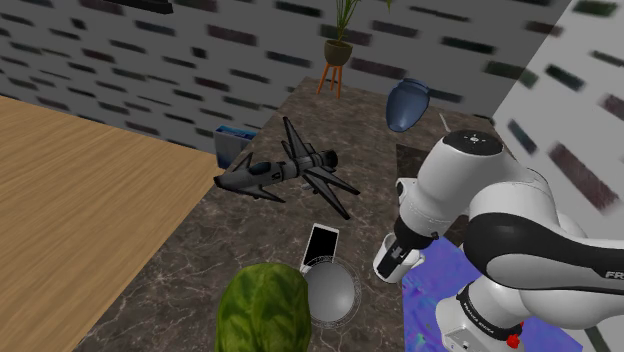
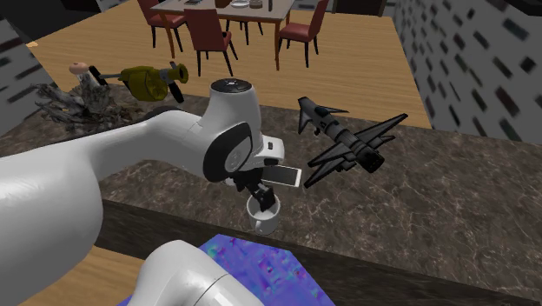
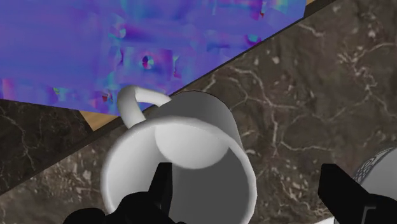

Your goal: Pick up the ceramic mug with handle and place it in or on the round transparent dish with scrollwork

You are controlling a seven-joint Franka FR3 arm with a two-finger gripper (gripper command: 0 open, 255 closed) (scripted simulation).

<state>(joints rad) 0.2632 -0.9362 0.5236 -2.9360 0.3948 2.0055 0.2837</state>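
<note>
Farthest from round dish (image 3: 382, 167): purple mat (image 3: 95, 44), past the handle of white mug (image 3: 210, 118). Mug on marble counter (image 3: 305, 95), just beside dish. One finger (image 3: 160, 194) inside mug's mouth, other outside, between mug and dish, clear of mug wall. So gripper (image 3: 245, 172) spread wide, straddling mug wall, gripping nothing.

White mug (image 3: 210, 121), dark brown marble counter (image 3: 305, 83) (pale veins), purple-blue mottled mat (image 3: 76, 44), dark grey toy jet (image 1: 290, 165)
</note>
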